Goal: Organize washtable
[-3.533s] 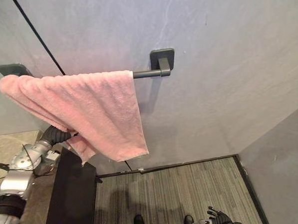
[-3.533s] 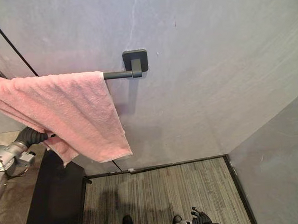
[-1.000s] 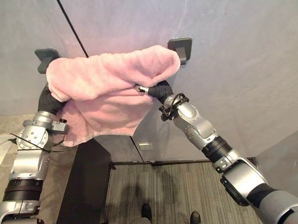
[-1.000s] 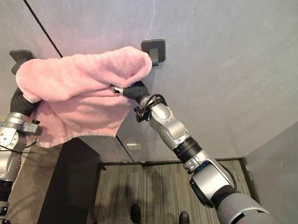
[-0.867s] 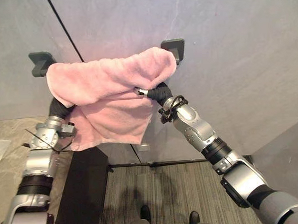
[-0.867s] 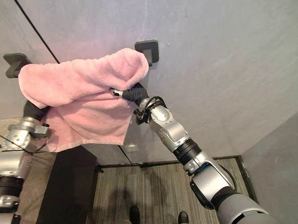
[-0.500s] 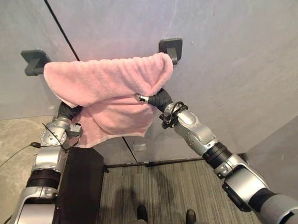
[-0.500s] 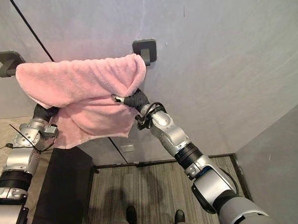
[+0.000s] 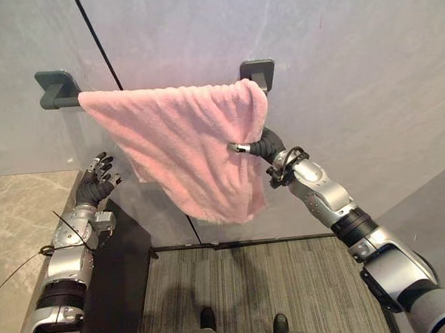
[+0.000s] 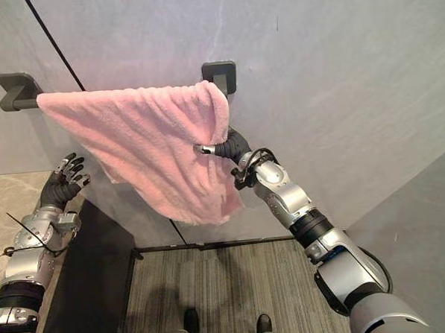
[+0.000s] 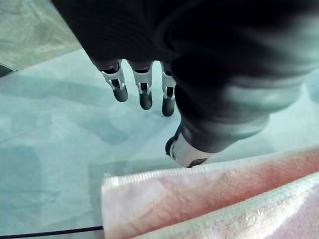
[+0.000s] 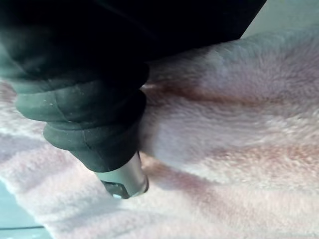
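Observation:
A pink towel (image 9: 184, 146) hangs spread over the dark grey wall bar (image 9: 61, 102), from near the left bracket to the right bracket (image 9: 256, 69), with one corner drooping low at the right. My right hand (image 9: 260, 145) is at the towel's right edge. Its thumb (image 12: 122, 181) lies on the front of the cloth (image 12: 224, 129) and the rest of the hand sits behind it. My left hand (image 9: 95, 186) hangs below the bar's left end, open with spread fingers (image 11: 144, 89), apart from the towel's edge (image 11: 199, 194).
A black cabinet side (image 9: 116, 276) stands under my left arm, next to a beige stone counter (image 9: 16, 214). Striped carpet (image 9: 251, 284) lies below the towel. A grey wall panel (image 9: 434, 222) closes in at the right.
The left hand has let go of the towel and opened. The bunched towel has fallen flat and now hangs spread along the bar. The right hand has moved up to the towel's edge since the first pictures.

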Controlling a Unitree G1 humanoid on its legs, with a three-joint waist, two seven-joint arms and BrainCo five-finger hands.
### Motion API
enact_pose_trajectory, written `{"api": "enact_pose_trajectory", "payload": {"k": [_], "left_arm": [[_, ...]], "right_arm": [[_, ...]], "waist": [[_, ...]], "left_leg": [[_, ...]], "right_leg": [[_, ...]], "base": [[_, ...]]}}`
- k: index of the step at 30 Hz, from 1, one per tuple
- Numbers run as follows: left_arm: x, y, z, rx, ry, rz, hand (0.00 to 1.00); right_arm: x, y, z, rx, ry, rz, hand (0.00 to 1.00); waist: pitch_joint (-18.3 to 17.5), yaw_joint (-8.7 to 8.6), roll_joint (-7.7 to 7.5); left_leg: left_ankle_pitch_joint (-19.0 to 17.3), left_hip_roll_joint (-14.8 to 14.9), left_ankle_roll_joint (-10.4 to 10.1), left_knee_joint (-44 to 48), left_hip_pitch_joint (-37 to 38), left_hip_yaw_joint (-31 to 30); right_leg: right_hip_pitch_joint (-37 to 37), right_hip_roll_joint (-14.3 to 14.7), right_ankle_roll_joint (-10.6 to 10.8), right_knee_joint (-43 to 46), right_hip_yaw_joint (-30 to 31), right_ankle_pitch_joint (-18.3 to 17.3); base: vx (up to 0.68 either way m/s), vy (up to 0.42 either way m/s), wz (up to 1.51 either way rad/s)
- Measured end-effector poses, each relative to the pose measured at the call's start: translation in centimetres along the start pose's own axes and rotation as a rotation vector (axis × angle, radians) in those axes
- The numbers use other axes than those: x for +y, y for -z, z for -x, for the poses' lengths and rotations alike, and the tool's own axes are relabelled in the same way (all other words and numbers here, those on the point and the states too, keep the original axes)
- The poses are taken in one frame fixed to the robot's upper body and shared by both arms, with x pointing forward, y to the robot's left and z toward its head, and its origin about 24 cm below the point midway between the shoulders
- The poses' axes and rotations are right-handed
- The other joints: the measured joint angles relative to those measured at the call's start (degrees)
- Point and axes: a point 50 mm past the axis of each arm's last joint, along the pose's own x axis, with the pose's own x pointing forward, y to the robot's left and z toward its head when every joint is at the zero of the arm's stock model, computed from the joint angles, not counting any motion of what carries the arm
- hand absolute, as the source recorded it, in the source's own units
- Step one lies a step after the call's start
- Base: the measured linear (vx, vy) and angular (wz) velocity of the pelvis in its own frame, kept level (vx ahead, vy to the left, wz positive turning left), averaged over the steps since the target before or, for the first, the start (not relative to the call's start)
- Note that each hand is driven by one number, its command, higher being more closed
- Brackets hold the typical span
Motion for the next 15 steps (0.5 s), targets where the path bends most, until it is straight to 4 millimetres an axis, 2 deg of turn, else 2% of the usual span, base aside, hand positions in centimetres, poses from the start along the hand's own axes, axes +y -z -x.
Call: {"api": "enact_pose_trajectory", "payload": {"k": [4,6,8,9,11,15], "left_arm": [[0.3,0.4,0.3,0.013,-0.014,0.0,0.0],[1.4,0.7,0.9,0.018,-0.067,0.009,0.0],[2.0,0.6,1.1,0.012,-0.088,0.014,0.0],[2.7,0.4,1.6,-0.002,-0.115,0.019,0.0],[3.0,0.2,1.8,-0.013,-0.125,0.02,0.0],[3.9,-2.6,2.4,-0.154,-0.2,0.059,0.0]], "right_arm": [[-1.2,-0.5,1.4,-0.009,-0.001,-0.021,0.0],[-1.8,0.3,3.2,0.011,-0.003,-0.061,0.0],[-2.1,0.9,4.2,0.035,0.002,-0.066,0.0],[-2.9,1.6,5.7,0.046,0.035,-0.092,0.0],[-3.5,1.9,6.7,0.048,0.066,-0.107,0.0],[-5.5,1.9,9.7,-0.011,0.211,-0.16,0.0]], "waist": [[-0.1,-0.06,-0.23],[-0.4,-0.13,-0.63],[-0.5,-0.12,-0.8],[-0.6,-0.1,-0.97],[-0.6,-0.07,-1.01],[-0.7,-0.1,-1.07]], "left_leg": [[0.1,0.0,0.0,0.0,0.3,0.0],[0.1,0.1,0.0,-0.1,0.4,0.0],[0.1,0.1,0.0,-0.1,0.4,0.0],[0.1,0.1,0.0,-0.1,0.4,0.0],[0.1,0.1,0.0,-0.1,0.5,0.1],[0.1,0.1,0.0,-0.1,0.7,0.4]], "right_leg": [[0.8,0.0,0.0,-1.1,0.0,0.6],[0.9,0.1,0.0,-1.1,0.0,0.6],[0.9,0.1,0.0,-1.1,0.0,0.6],[0.9,0.1,0.0,-1.1,0.0,0.6],[0.9,0.1,0.0,-1.1,0.1,0.6],[0.9,0.1,0.0,-1.1,0.4,0.7]], "base": [[0.0,0.0,0.0],[0.0,0.0,0.0],[0.0,0.0,0.0],[0.0,0.0,0.0],[0.0,0.0,0.0],[-0.01,0.005,-0.04]]}}
